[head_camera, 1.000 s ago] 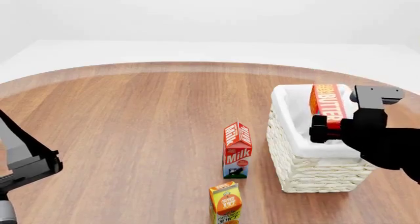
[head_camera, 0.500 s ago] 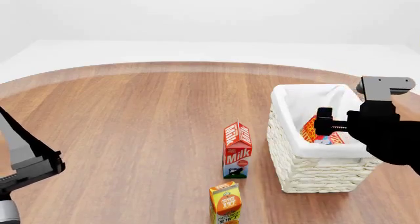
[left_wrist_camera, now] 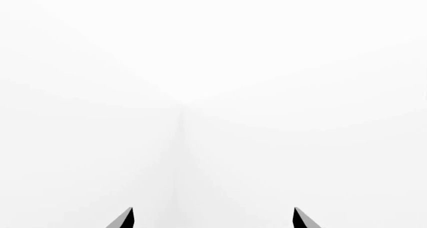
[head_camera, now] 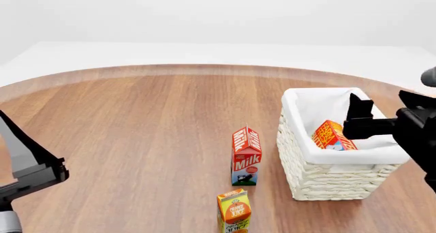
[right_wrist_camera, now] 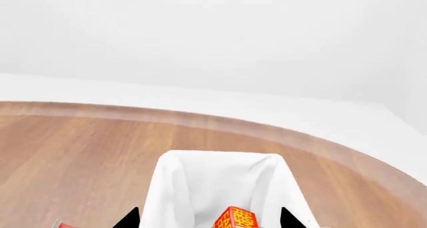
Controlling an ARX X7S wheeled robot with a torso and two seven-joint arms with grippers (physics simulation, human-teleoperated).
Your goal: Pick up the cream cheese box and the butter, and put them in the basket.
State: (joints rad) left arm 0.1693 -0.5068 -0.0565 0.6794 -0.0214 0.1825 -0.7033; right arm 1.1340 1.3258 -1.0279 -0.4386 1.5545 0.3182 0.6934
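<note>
Red-orange butter (head_camera: pixel 330 134) lies tilted inside the white wicker basket (head_camera: pixel 297 162)

Round wooden table (head_camera: pixel 136 125), warm brown plank grain, curved far edge. Beyond it pale white floor, plain white walls. Soft even light, faint shadows.

Right arm (head_camera: pixel 417 136): matte black, blocky casing, rendered without visible seams, screws or cables. Black bar-shaped finger (head_camera: pixel 368 125) projects toward 9 o'clock, with a tapered black prong above it. Rounded dark grey part at the frame edge, 1 o'clock of the arm.

Left arm (head_camera: pixel 30 171): flat black plates with sharp angular edges and a lighter grey bevel along the rim. Grey cylindrical segment at 7 o'clock of it, partly cropped.

Wrist views: only two black pointed fingertips (left_wrist_camera: pixel 122 219) each, triangular, grey-shaded inner faces on the left pair. No markings legible on either arm.
</note>
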